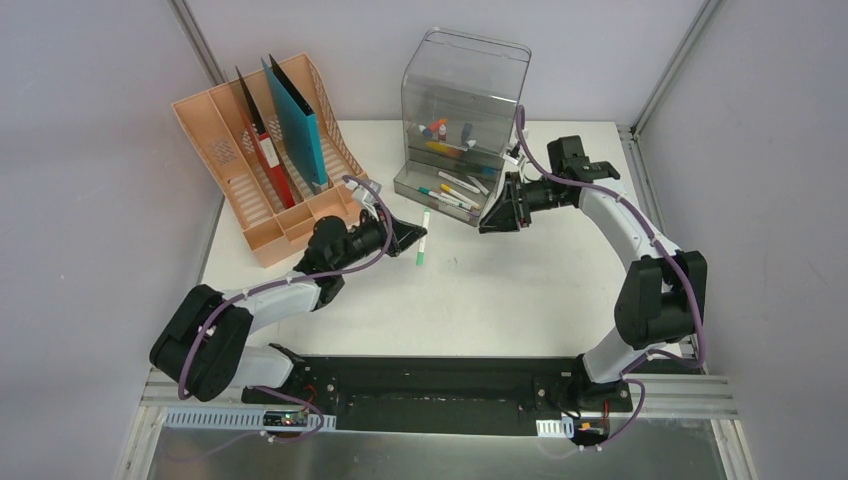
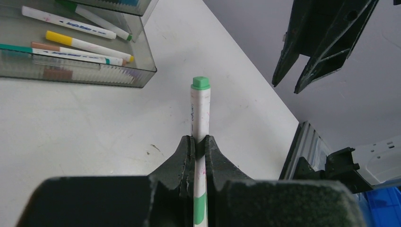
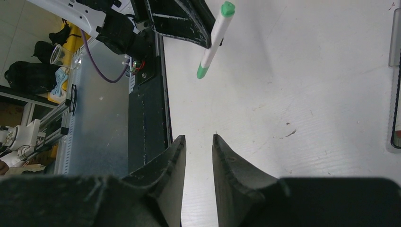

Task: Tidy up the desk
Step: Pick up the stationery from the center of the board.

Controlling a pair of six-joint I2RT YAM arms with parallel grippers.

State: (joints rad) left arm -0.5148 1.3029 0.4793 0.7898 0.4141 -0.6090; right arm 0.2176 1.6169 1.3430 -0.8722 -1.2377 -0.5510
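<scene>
My left gripper [image 1: 414, 237] is shut on a white marker with green ends [image 1: 423, 238] and holds it above the white desk [image 1: 520, 300], just in front of the left part of the drawer box. In the left wrist view the marker [image 2: 199, 109] sticks out from between the closed fingers [image 2: 187, 156], green cap forward. My right gripper [image 1: 492, 222] is open and empty, just in front of the drawer box, facing the left gripper. In the right wrist view the marker [image 3: 215, 38] hangs ahead of my open fingers [image 3: 227, 161] and the desk [image 3: 307, 85] lies below.
A clear grey drawer box [image 1: 462, 110] stands at the back centre, its open lower tray [image 2: 71, 71] holding several markers. A peach file rack [image 1: 262, 160] with red, black and teal folders stands at the back left. The black front rail [image 1: 440, 385] runs along the near edge.
</scene>
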